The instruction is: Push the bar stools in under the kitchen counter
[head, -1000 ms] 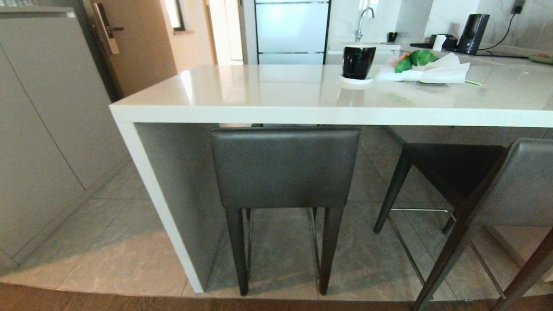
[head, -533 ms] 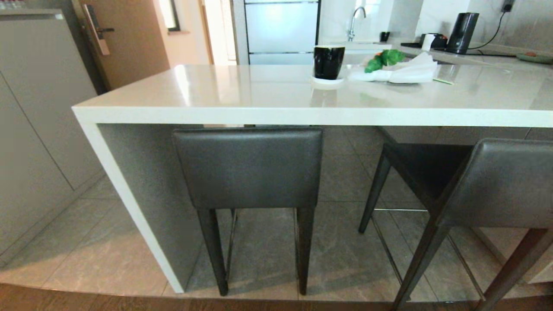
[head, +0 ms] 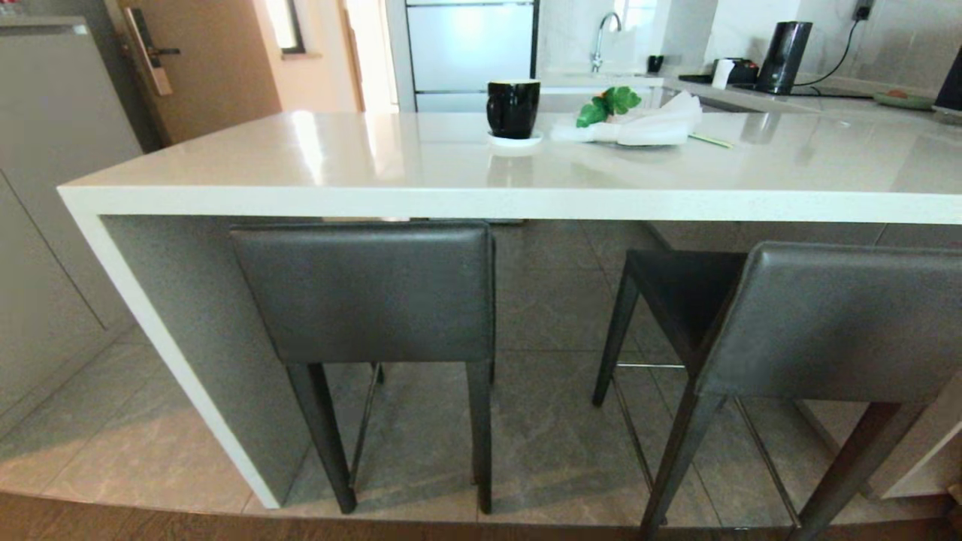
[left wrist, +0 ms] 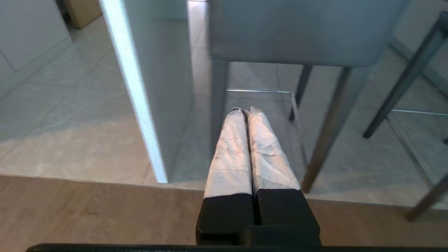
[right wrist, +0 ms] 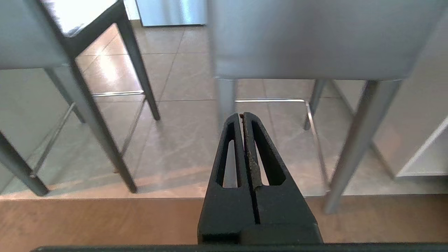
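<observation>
Two tall stools – left stool [head: 364,289] tucked under the counter [head: 451,199], right stool [head: 819,323] standing out. It looks stiff and top-heavy – push at the padded backrest. Left gripper [left wrist: 246,110] and right gripper [right wrist: 242,114] are both clenched empty.

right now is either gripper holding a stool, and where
Nothing is held. The left gripper and right gripper are both shut on nothing, short of the stools.

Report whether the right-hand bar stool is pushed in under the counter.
Out. Right stool stands turned, backrest before the counter edge.

Background clutter we see:
black mug [head: 513,108] on white saucer [head: 515,140], white napkin [head: 639,128] with green leaves [head: 609,104], black kettle [head: 784,46], faucet [head: 601,34], wooden door [head: 203,64], grey cabinet [head: 45,210].
</observation>
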You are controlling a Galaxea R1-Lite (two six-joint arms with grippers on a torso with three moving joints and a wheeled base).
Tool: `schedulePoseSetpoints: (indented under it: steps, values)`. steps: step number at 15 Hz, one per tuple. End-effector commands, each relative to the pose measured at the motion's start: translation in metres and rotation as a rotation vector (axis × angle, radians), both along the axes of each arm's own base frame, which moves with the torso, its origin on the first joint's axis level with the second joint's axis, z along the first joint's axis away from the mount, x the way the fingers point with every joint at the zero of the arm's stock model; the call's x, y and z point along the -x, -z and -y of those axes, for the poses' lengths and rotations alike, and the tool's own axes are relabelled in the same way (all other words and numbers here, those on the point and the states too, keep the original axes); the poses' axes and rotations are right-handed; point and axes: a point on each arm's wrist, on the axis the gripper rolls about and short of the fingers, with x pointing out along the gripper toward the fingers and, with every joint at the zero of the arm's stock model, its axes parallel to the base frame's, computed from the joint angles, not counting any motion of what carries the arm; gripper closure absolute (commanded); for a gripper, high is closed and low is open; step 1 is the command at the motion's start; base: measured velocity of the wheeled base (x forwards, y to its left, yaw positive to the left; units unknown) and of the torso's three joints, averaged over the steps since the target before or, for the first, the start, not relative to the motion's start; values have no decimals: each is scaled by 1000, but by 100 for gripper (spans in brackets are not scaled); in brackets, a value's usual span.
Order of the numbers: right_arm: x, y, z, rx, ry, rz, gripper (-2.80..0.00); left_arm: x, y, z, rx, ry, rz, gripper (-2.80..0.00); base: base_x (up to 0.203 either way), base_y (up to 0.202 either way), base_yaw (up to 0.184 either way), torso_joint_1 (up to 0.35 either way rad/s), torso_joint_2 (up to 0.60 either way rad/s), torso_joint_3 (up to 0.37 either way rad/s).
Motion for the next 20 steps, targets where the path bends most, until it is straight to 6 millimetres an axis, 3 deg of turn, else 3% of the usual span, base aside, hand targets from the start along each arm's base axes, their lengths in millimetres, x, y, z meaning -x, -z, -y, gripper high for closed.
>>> schedulePoseSetpoints:
  steps: [1,9,20]
  values:
    - [0,0,0,0,0,-1,0,0,1,0,1,-1,-4,0,0,-198,3,-2,2,3]
    - [0,0,0,0,0,-1,0,0,1,0,1,0,-3,0,0,-179,2,3,3,2]
    - [0,0,0,0,0,-3,0,0,1,0,1,0,-4,0,0,0,0,0,0,0]
